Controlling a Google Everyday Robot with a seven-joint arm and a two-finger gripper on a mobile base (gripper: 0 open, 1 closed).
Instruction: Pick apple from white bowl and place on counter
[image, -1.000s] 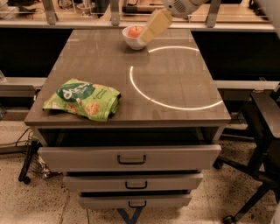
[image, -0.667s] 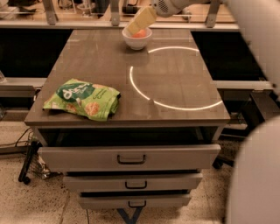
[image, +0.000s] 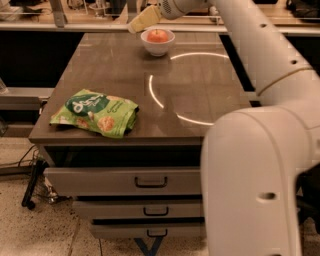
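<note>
Counter (image: 125, 80), glossy grey-brown, over three grey drawers (image: 125, 181).

- Green snack bag (image: 96, 113) lies flat toward 8 o'clock on the top, near the front-left edge, well apart from the bowl.
- A bright curved arc of light (image: 156, 97) reflects off the middle of the top.
- The big white arm (image: 260, 70) fills the right side and hides the counter's front-right corner.
- White bowl (image: 158, 48) stands upright at 12 o'clock, near the far edge.
- Apple (image: 157, 35) sits inside it. It is round with no clear long axis, and a paler spot seems to face up.
- Gripper (image: 143, 22) hangs just beside the bowl at its 10 o'clock, above rim level, pointing down-left. Nothing lies between it and the apple. I cannot tell whether it is apart or together.
</note>
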